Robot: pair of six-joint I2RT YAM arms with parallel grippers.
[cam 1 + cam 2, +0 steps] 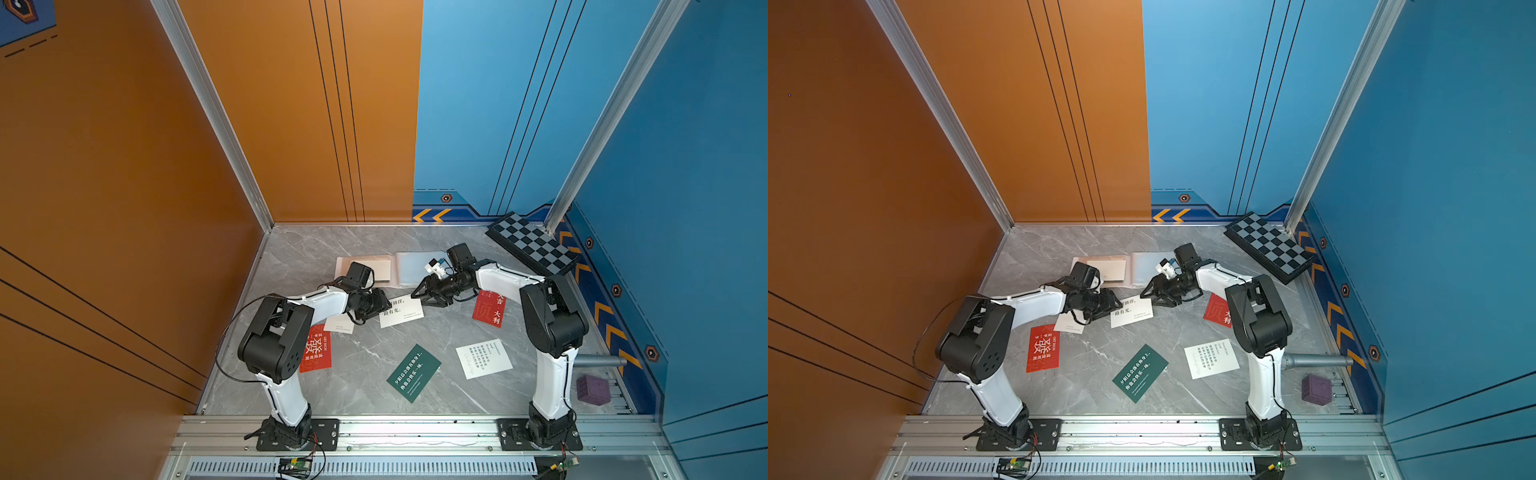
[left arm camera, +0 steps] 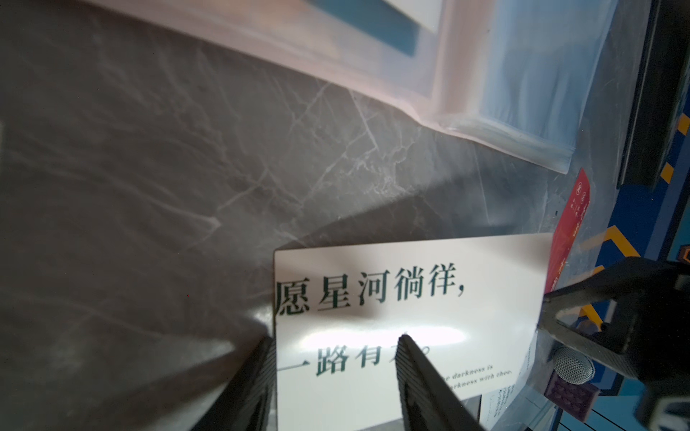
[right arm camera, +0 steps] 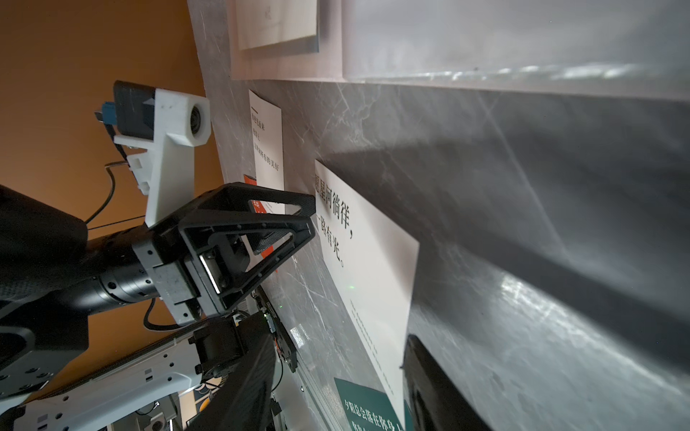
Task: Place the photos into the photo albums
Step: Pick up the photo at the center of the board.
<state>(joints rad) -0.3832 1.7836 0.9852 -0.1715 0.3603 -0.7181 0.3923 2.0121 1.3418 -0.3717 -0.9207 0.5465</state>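
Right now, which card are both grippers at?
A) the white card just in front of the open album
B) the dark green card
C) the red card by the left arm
A: in a top view the left gripper and right gripper sit at opposite ends of that white card.

The left gripper has its jaws apart, one at the edge of a white card with Chinese print, the other over it. The right gripper meets the card's far edge. Beyond lie the photo album and a red card.
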